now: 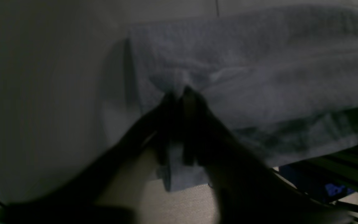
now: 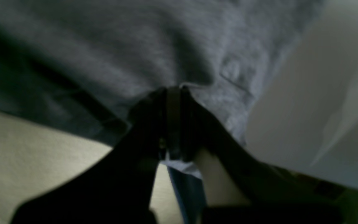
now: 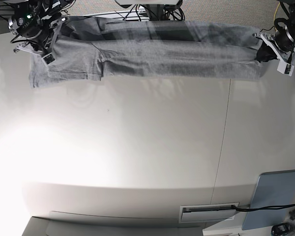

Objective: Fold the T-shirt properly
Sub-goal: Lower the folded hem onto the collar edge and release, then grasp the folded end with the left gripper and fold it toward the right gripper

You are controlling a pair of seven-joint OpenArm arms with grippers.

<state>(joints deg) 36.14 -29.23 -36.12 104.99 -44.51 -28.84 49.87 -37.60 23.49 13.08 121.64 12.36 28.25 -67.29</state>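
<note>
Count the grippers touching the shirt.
2. The right gripper holds the shirt at the base view's left end; the left gripper is at its right end, jaws around the cloth.

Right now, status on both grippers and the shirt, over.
Right gripper shut on the T-shirt. Left gripper pinching its other end, jaws barely apart. Shirt stretched along the table's far edge, hem hanging off. Nothing in the way.

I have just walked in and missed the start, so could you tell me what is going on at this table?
A two-armed robot is folding a grey T-shirt, stretched in a long band along the far edge of the white table. The right gripper is shut on one end. The left gripper sits at the other end with cloth between its fingers; whether it is gripping or letting go is unclear. A grey-blue panel lies at the near corner.
</note>
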